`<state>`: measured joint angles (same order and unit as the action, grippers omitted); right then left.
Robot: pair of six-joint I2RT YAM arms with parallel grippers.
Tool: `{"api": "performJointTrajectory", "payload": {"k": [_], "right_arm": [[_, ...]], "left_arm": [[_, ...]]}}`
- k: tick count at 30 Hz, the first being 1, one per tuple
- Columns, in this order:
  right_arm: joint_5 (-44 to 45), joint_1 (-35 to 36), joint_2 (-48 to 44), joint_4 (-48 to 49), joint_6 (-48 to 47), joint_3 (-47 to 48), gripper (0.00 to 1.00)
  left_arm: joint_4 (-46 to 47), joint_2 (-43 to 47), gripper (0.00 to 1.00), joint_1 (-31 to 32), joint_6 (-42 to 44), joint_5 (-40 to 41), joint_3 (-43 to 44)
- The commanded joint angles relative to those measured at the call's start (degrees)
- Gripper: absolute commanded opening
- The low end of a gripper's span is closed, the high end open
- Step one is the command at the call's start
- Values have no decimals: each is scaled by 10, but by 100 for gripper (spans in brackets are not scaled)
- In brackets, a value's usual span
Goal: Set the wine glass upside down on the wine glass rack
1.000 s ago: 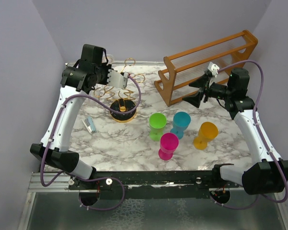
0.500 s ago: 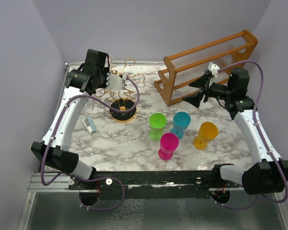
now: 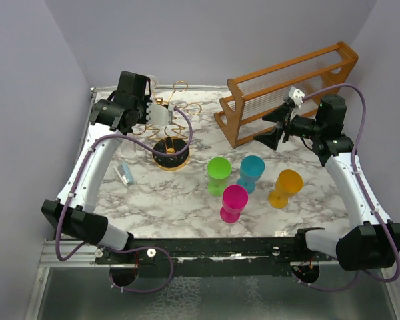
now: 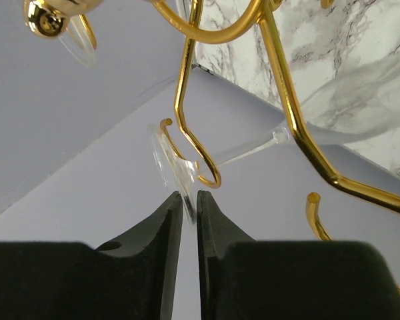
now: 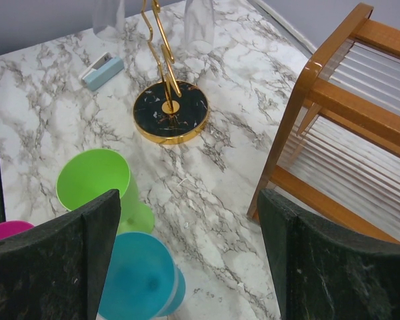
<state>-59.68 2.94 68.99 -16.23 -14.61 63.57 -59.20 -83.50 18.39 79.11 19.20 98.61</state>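
Two black fingers of the left gripper stand almost pressed together, nipping the rim of the clear foot of the wine glass, as the left wrist camera shows. The stem runs from that foot through a hooked arm of the wine glass rack. The glass therefore sits foot-up in the gold wire at the back left of the table.

Over the last second the left wrist has drawn back a little toward the left wall, away from the rack's central post. In the last half second it has barely moved. The foot looks seated in its hook, which suggests the hanging is all but done, with only the release and retreat left.

The right gripper is spread wide and has not shifted, idling above the marble in front of the wooden slatted rack. A green goblet, blue goblet, pink goblet and orange goblet stand where they stood.

Two clear bowls hang upside down at the top of the right wrist view; which one belongs to the pinched glass cannot be told. A small pale-blue object lies left of the rack's round base. No brand, label or writing can be read anywhere.
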Motion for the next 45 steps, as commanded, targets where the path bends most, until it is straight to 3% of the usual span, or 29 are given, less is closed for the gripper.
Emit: {"api": "performJointTrajectory", "payload": {"k": [1,12,28,35,40,45], "right_arm": [[-3,-2,-1,16,5,-4,83],[0,-2,-2,18,5,-6,83],[45,-2,-2,-15,-27,22,83],[146,-2,11,-161,-135,127,84],[208,-2,1,-258,-209,145,85],[242,-2,-35,-317,-246,119,85]], "left_arm": [[-4,20,21,2,-12,10,2],[-22,29,35,2,-16,5,9],[-44,49,46,2,-51,-18,33],[3,73,56,2,-149,-43,29],[79,90,62,2,-267,-34,26],[164,100,83,2,-381,-2,20]]}}
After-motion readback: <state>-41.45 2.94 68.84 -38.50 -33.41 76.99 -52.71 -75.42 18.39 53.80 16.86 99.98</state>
